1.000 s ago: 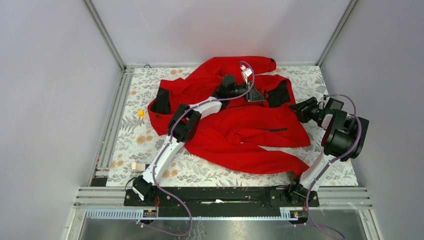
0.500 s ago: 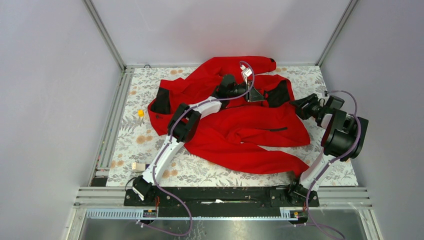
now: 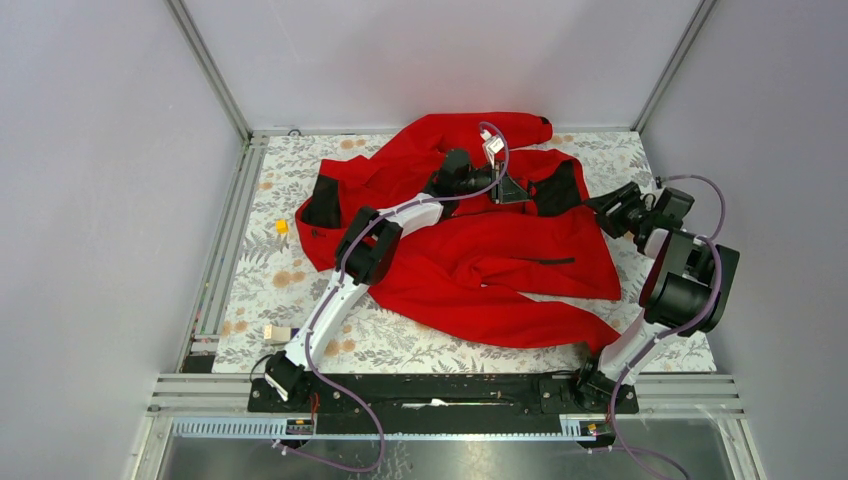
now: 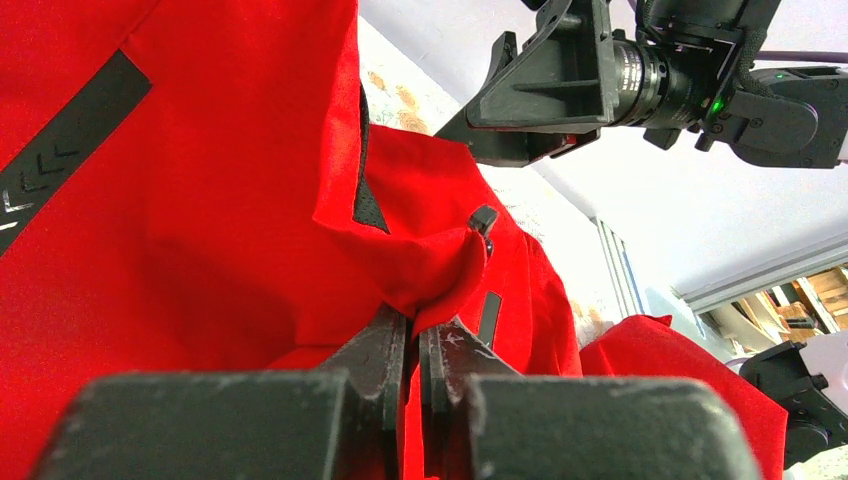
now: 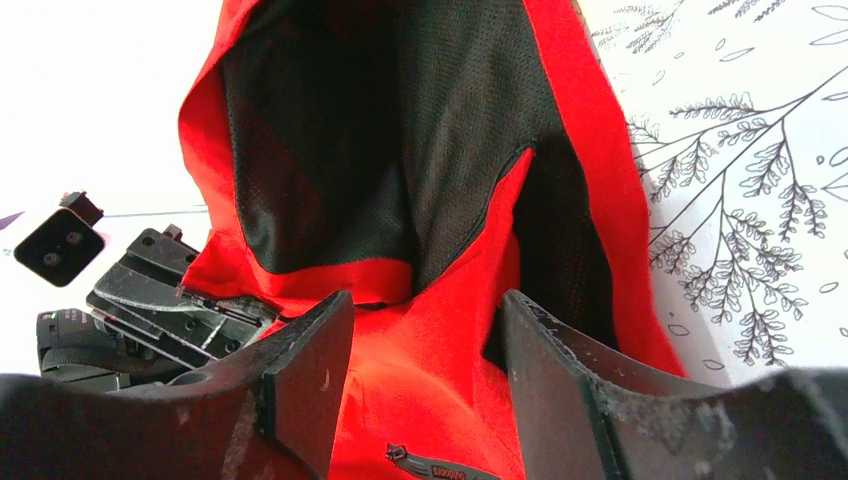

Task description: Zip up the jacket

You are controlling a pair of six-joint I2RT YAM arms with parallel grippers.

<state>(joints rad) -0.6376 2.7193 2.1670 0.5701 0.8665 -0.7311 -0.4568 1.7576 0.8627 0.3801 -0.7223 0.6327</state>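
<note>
The red jacket (image 3: 480,260) lies crumpled on the floral table, with its black lining (image 3: 560,188) showing at the right. My left gripper (image 3: 508,190) reaches over the jacket's upper middle. In the left wrist view it (image 4: 415,335) is shut on a fold of the red fabric, just below a dark zipper pull (image 4: 483,218). My right gripper (image 3: 610,207) is at the jacket's right edge by the black lining. In the right wrist view it (image 5: 425,335) is open, with red fabric between the jaws, black lining (image 5: 400,130) ahead and a small zipper pull (image 5: 430,463) below.
A small yellow object (image 3: 282,226) and a beige block (image 3: 277,333) lie on the table's left side. Grey walls and aluminium rails (image 3: 225,250) enclose the table. The left gripper's fingers (image 5: 160,300) show at the left of the right wrist view.
My right gripper has moved away from me and to the right, up along the jacket's right edge toward the black lining. The left arm and jacket have not moved.
</note>
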